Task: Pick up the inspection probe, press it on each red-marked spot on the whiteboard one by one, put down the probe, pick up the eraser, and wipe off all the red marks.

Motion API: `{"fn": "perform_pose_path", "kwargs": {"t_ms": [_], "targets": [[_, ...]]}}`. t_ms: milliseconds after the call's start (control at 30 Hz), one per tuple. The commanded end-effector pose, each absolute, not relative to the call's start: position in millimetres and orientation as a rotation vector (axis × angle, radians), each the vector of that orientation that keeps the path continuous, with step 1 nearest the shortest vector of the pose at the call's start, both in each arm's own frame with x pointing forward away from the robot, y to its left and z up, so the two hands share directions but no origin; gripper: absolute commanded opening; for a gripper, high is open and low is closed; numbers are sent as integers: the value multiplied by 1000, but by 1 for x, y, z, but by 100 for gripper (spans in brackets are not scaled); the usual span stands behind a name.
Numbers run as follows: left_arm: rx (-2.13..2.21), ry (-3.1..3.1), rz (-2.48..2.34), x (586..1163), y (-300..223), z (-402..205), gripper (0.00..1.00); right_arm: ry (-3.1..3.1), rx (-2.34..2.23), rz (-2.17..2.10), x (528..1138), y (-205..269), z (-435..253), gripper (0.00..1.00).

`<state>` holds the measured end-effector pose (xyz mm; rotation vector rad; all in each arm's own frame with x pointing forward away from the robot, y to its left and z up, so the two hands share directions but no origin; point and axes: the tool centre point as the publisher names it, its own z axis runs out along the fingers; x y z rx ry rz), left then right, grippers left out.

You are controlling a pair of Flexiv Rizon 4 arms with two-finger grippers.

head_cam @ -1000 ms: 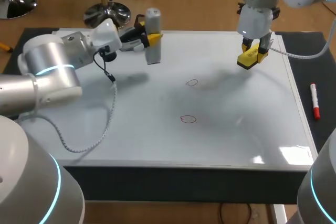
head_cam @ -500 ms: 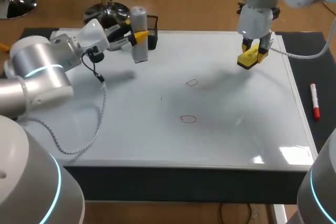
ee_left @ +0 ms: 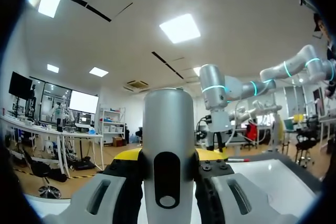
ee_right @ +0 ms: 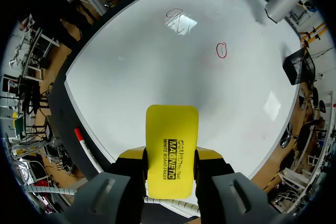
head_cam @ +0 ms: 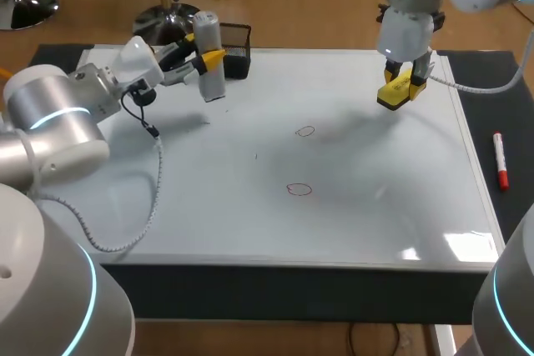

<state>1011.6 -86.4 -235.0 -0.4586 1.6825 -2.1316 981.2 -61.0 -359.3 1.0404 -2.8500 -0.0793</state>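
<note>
Left claw (head_cam: 203, 59), closed on the grey inspection probe (head_cam: 209, 72), sits over the whiteboard's (head_cam: 250, 223) far left corner, near a black mesh holder (head_cam: 237, 39). Right claw (head_cam: 402, 87), clamped on the yellow eraser (head_cam: 392, 93), hangs over the far right. A far red mark (head_cam: 305, 132) and a near red mark (head_cam: 299, 190) lie mid-board. A red marker (head_cam: 500, 160) lies on the bench, right.

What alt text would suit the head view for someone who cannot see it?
Over a whiteboard with two small red circles near its middle, the left gripper holds a grey probe at the far left corner. The right gripper holds a yellow eraser near the far right edge.
</note>
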Motion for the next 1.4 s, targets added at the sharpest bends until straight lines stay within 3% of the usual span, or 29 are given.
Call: {"fn": "perform_pose_path", "kwargs": {"t_ms": [33,333,1000,1400], "targets": [[-465,1680,-2126,1011,-87,-233,0,-2850,1043,-76,981,-62,-358,0],[-465,1680,-2126,1011,-87,-233,0,-2850,1043,-76,981,-62,-358,0],[-465,1680,-2126,1011,-87,-233,0,-2681,1463,-88,972,72,-365,0],[-465,1680,-2126,1011,-87,-233,0,-2643,1591,-173,954,124,-385,0]]}}
